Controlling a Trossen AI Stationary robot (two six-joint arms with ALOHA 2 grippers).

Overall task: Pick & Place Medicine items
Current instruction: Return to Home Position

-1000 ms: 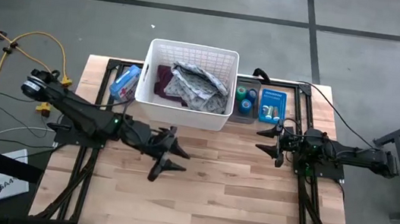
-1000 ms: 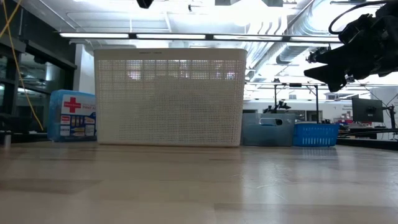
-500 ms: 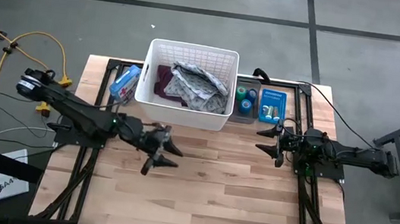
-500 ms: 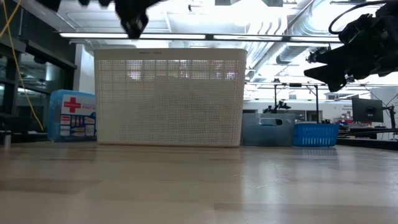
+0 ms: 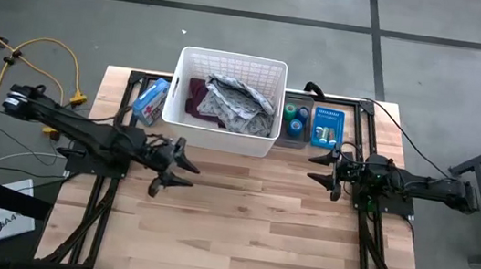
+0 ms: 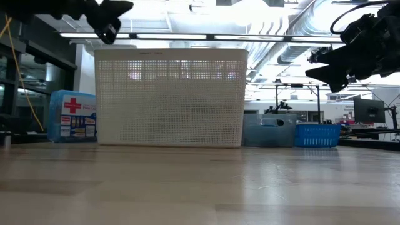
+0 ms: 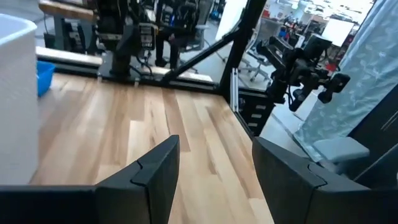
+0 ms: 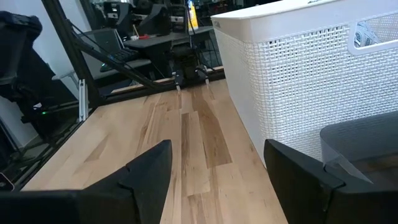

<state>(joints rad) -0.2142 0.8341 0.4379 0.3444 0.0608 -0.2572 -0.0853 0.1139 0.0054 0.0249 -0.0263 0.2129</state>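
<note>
A green roll (image 5: 290, 114) and a blue roll (image 5: 301, 116) sit in a grey bin (image 5: 293, 134) right of the white basket (image 5: 222, 132). More small items lie in a blue basket (image 5: 326, 127); I cannot make out a tube or vial. My left gripper (image 5: 177, 173) (image 6: 109, 19) (image 7: 214, 168) hovers open over bare table, near the white basket's near left corner. My right gripper (image 5: 312, 168) (image 6: 325, 62) (image 8: 217, 168) hovers open just on the near side of the grey bin and blue basket, pointing toward the table's left.
The white basket holds a purple cloth (image 5: 197, 97) and a grey patterned cloth (image 5: 240, 102). A blue first-aid box (image 5: 148, 97) (image 6: 72, 116) stands at its left side. Bare wooden table (image 5: 247, 227) stretches across the near half between the arms.
My left gripper has drawn back toward the table's left edge and a little toward the far edge, from the table's middle to near the white basket's near left corner, staying open. In the low view it came in at the top and moved left.
</note>
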